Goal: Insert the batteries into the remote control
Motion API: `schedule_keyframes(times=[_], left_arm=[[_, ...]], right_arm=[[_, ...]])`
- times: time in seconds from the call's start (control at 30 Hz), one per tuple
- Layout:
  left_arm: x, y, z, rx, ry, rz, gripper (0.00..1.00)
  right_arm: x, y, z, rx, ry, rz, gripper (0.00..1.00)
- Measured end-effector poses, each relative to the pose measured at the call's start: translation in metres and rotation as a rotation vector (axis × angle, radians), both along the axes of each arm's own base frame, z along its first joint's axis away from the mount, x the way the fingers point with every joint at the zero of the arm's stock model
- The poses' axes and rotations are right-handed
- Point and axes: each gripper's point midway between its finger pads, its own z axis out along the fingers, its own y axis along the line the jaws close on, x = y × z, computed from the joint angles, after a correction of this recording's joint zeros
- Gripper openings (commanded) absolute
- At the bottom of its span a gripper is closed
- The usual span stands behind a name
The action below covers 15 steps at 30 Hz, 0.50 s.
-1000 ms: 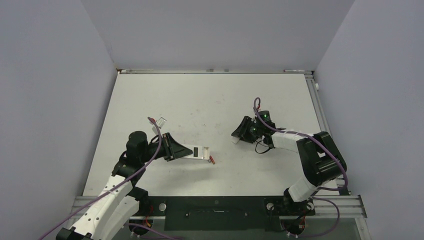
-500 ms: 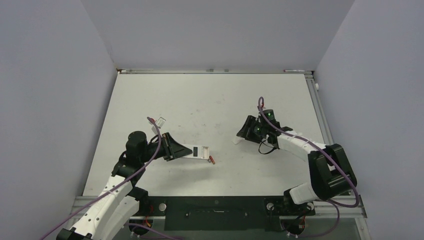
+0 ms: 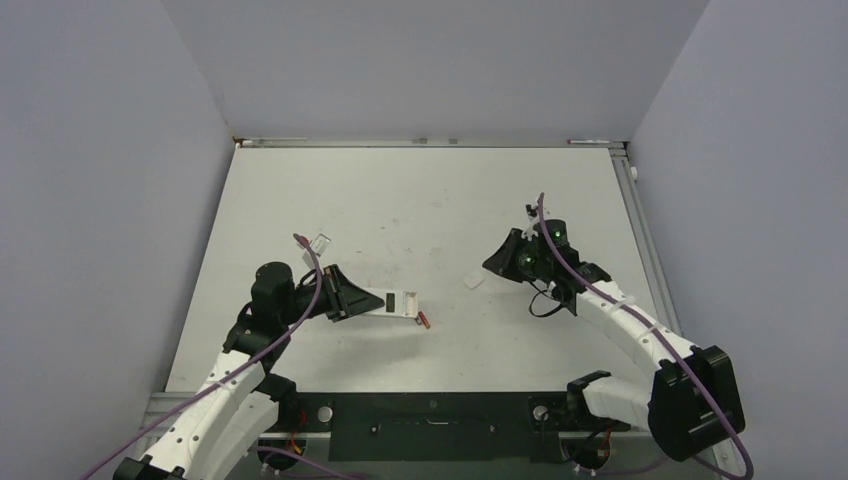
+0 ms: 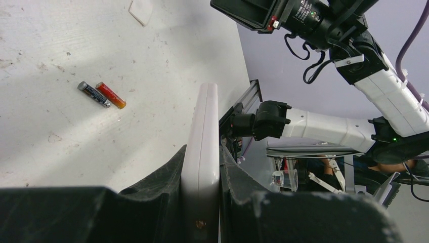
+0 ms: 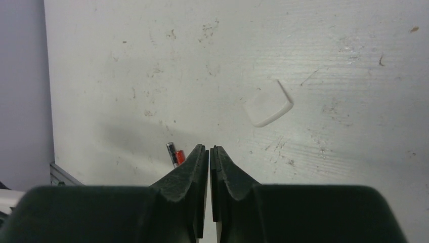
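Note:
My left gripper (image 3: 350, 296) is shut on the white remote control (image 3: 396, 303) and holds it on edge well above the table; in the left wrist view the remote (image 4: 201, 126) stands pinched between both fingers. The two batteries (image 3: 424, 321) lie side by side on the table just past the remote's free end, one dark (image 4: 93, 94) and one reddish (image 4: 111, 95). My right gripper (image 3: 490, 264) is shut and empty, to the right of the batteries. In the right wrist view (image 5: 209, 148) its left finger half hides the batteries (image 5: 174, 153).
A small loose white chip (image 3: 474, 281) lies on the table just left of my right gripper and shows in the right wrist view (image 5: 268, 105). A small clear plastic piece (image 3: 321, 242) is mounted on my left wrist. The metal rail (image 3: 640, 230) borders the table's right side.
My right arm has drawn back to the right, its gripper moving away from the white chip, which stays on the table. My left arm and the remote have not moved.

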Motion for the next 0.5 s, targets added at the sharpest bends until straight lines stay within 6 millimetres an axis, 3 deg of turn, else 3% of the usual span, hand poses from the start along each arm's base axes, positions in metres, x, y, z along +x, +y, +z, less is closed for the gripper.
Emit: schedule_keyframes(times=[0.23,0.5], left_arm=[[0.001,0.0,0.0,-0.001,-0.001,0.002,0.0],[-0.001,0.001,-0.007,0.004,0.023,0.005,0.0]], right_arm=[[-0.018,0.013,0.021,0.036,-0.036,0.056,0.09],[-0.041,0.036,0.031,0.076,-0.033,0.142,0.09]])
